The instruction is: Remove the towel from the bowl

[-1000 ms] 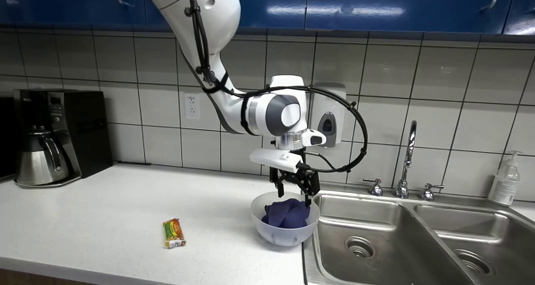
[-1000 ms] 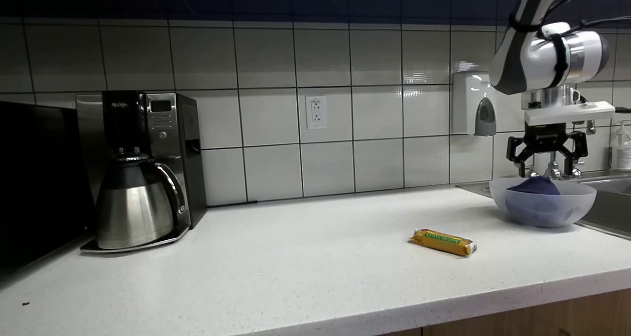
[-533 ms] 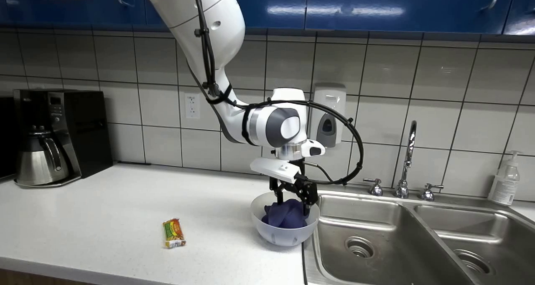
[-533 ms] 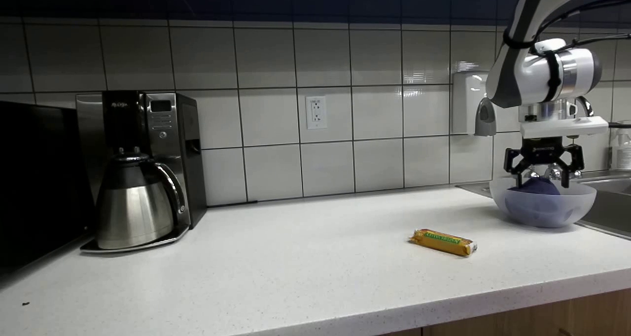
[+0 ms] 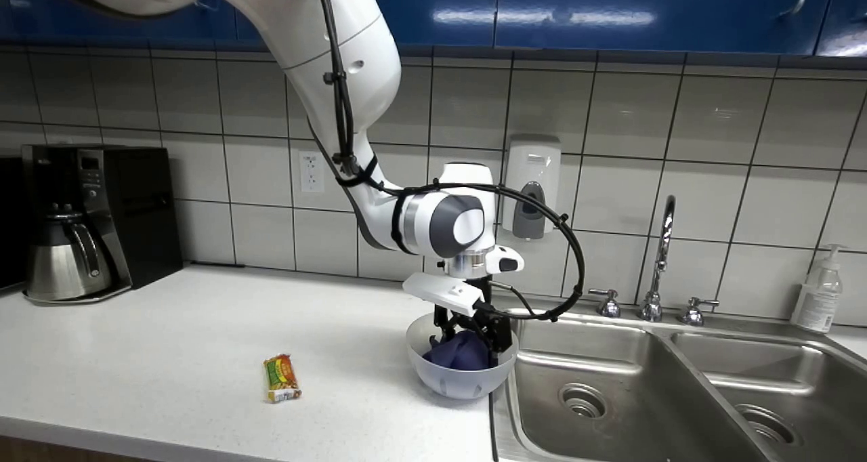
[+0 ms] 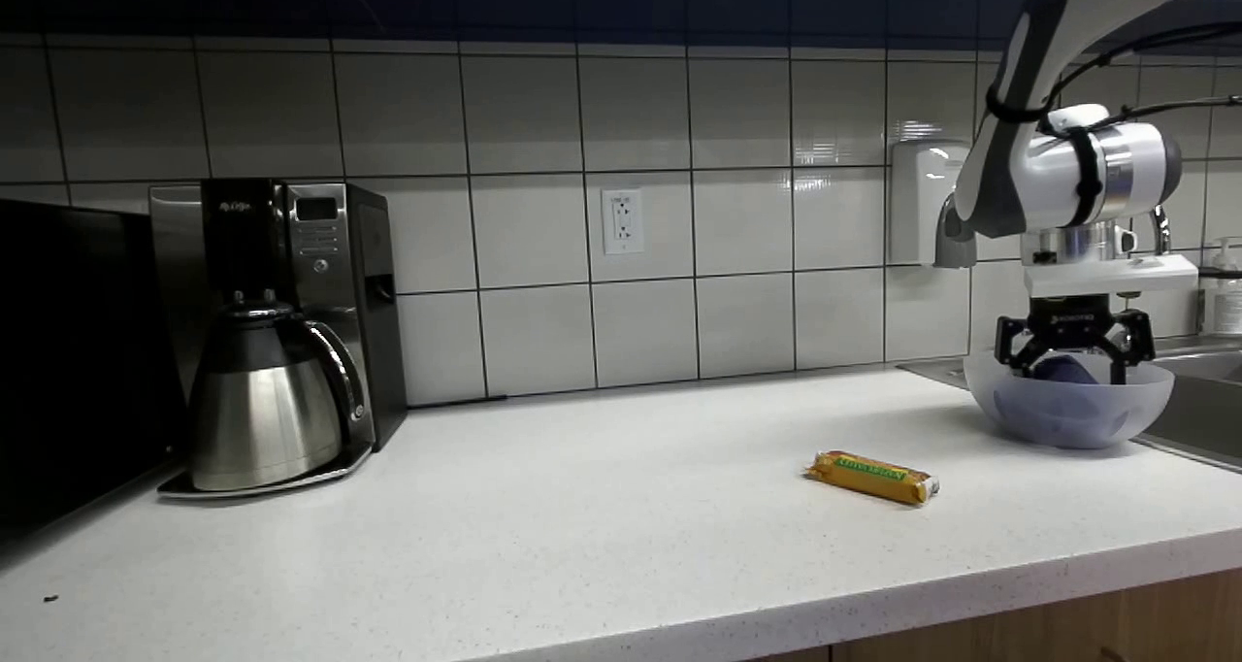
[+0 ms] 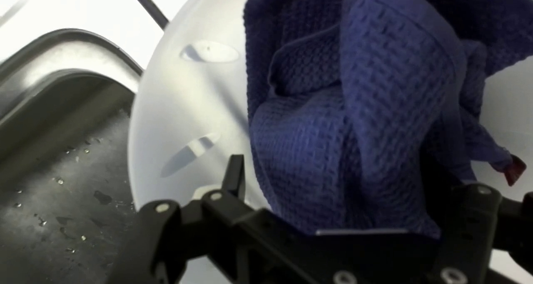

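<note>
The dark blue towel (image 5: 455, 355) lies bunched in a frosted, translucent bowl (image 5: 466, 383). The bowl stands on the counter beside the sink in both exterior views (image 6: 1077, 419). In the wrist view the towel (image 7: 387, 88) fills most of the bowl (image 7: 166, 113), and a small red tip shows at its right. My gripper (image 5: 464, 351) points down inside the bowl. Its fingers stand apart on either side of the towel; one finger (image 7: 235, 173) shows clear of the cloth at the left. The other is dark and partly hidden against the towel at the right.
The metal sink (image 5: 609, 353) with its faucet (image 5: 660, 259) borders the bowl. A wrapped snack bar (image 5: 281, 378) lies on the counter (image 6: 582, 526). A coffee maker (image 6: 281, 332) stands at the far end. A soap dispenser (image 5: 532, 184) is on the wall behind the arm.
My gripper has moved down from above the bowl to inside it, with its open fingers now around the towel. The bowl has stayed in place.
</note>
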